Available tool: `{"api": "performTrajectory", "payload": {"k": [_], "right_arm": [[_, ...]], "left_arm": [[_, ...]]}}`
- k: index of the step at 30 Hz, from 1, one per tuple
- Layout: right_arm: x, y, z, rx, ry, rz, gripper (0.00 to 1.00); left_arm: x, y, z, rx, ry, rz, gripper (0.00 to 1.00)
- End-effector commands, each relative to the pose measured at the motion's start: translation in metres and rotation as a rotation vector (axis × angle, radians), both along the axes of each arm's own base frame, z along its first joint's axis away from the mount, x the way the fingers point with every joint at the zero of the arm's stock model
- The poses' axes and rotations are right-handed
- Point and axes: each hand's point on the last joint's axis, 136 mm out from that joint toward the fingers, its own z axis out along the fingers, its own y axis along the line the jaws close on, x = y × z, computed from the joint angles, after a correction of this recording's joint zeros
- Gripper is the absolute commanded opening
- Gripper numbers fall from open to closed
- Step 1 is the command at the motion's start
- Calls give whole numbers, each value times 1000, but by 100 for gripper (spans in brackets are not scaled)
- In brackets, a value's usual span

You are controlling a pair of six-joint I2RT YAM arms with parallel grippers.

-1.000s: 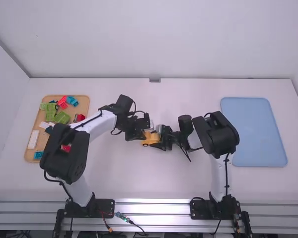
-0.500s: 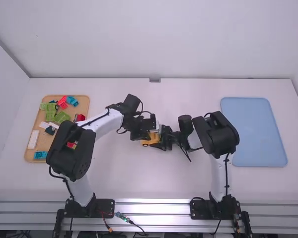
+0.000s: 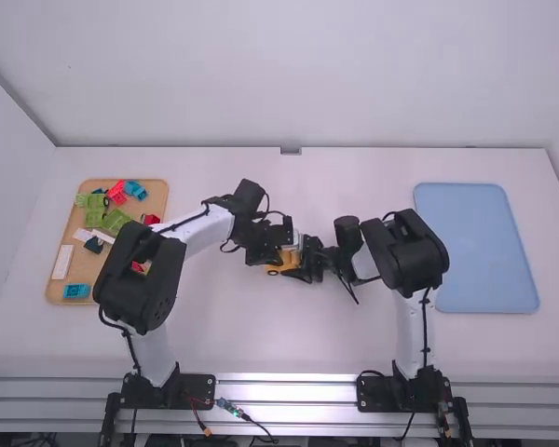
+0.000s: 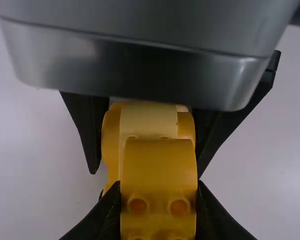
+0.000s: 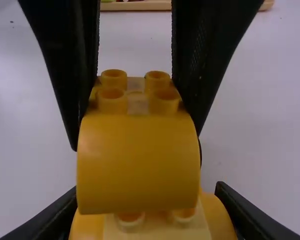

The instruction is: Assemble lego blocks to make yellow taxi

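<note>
Yellow block (image 4: pixel 159 170) lined up with the body (image 5: pixel 152 230) between two sets of jaws

And it is all about the line between the arms! The block is gripped in the left jaws, drawn in snugly on its two sides. The body is clasped by the right jaws, closed onto its flanks. In the high view the pair is seen about midway between the arm bases, over the counter (image 3: pixel 279 340); whether it is touched by the body cannot be told. The long axis appears to be laid from one set of jaws to the other, so neither arm is clearly favoured as the nearer. In the right wrist view the block is seen above two studs (image 5: pixel 130 219) of the body, its own studs turned towards the left jaws. Whether it is fully seated cannot be told. If not, a straight press along the stud line is called for; any tilt could see it jammed.
</note>
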Motion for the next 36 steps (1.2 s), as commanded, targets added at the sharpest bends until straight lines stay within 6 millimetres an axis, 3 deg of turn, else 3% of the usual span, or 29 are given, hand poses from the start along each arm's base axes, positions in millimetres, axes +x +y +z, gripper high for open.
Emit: {"api": "performTrajectory", "payload": {"k": [1,8,9,13,28,36], "right_arm": [[-7,1,-5,7,21,19,62],[-7,0,-6,2,10,21,70],[-7,1,-6,3,12,22,77],[-7,0,-6,3,19,19,77],[-11,-1,-11,-13,23,34,46],[-5,1,-8,-9,19,29,43]], "left_arm": [[1,-2,1,-4,8,-1,2],[-1,-6,0,-5,7,-11,2],[-3,-7,-1,0,8,-17,2],[-3,-7,-1,-1,8,-17,2],[-3,-8,-1,5,22,12,2],[-5,-7,-2,16,45,31,2]]}}
